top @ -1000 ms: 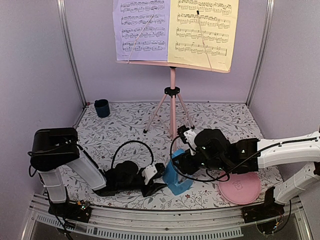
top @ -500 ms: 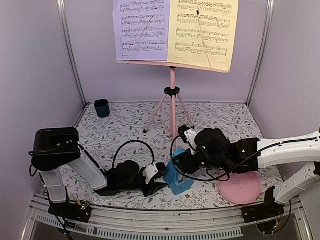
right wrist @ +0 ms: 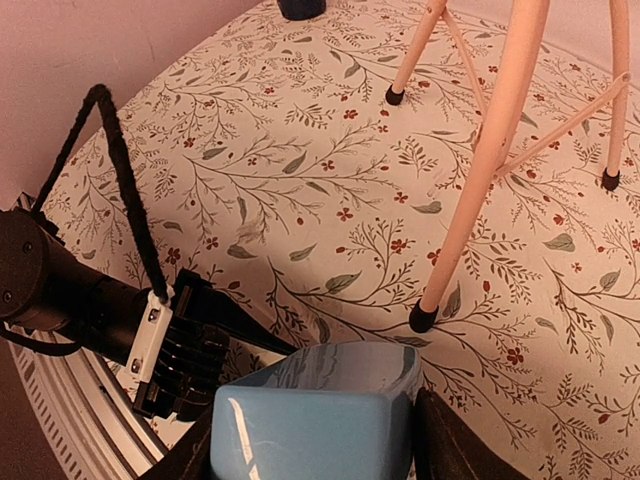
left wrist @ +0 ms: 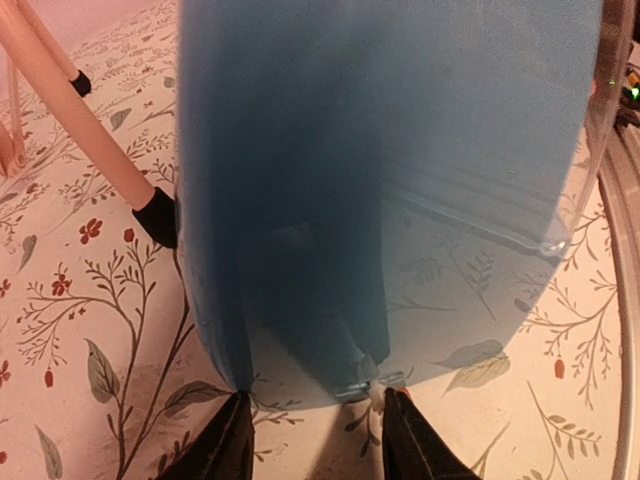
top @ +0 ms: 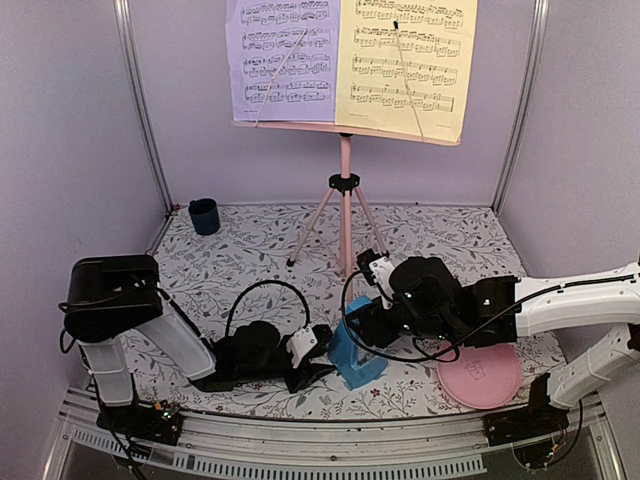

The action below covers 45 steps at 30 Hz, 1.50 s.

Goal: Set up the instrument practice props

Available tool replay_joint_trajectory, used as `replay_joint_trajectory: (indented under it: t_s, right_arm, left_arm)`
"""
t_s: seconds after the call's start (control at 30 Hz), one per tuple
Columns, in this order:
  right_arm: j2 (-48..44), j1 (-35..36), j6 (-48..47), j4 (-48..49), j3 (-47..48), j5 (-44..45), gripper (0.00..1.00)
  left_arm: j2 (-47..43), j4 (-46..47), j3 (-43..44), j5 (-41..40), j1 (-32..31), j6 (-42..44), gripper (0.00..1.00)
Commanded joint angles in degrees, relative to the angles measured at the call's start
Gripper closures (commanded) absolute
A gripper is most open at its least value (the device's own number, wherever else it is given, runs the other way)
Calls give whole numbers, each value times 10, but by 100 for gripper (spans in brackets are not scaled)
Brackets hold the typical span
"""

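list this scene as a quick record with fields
back: pink tripod music stand upright, lavender music sheet and yellow music sheet on its desk
front centre: blue pyramid metronome
right gripper: closed on the metronome
left gripper: open, tips at the metronome's base
other: round pink plate front right, small dark blue cup back left

You're getting soft, even light overhead; the left wrist view is blurring on the shadowed blue metronome (left wrist: 400, 150).

Printed music staves on the lavender sheet (top: 283, 55) and yellow sheet (top: 405, 60); no words or numbers legible.
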Motion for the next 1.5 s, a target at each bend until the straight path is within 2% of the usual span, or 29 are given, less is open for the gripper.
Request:
replay_joint_trajectory:
  t_s: [0.0, 0.67, 0.87, 1.0, 1.23, 1.47]
  right_arm:
    - [-7, 4, 21, 32, -7, -40, 43]
    - [-7, 4, 21, 33, -9, -43, 44]
    - [-7, 4, 18, 34, -9, -43, 44]
    - [-7, 4, 18, 35, -11, -43, 44]
    - [-8, 4, 16, 37, -13, -43, 45]
    - [-6, 4, 13, 41, -13, -47, 45]
  left_arm:
    - [13, -11, 15, 3, -6, 1, 56]
    - [16, -11, 17, 6, -2, -1, 60]
    - [16, -10, 17, 5, -1, 3, 41]
    - [16, -11, 18, 7, 2, 9, 34]
    - [19, -15, 23, 10, 9, 15, 30]
    - [28, -20, 34, 19, 18, 24, 34]
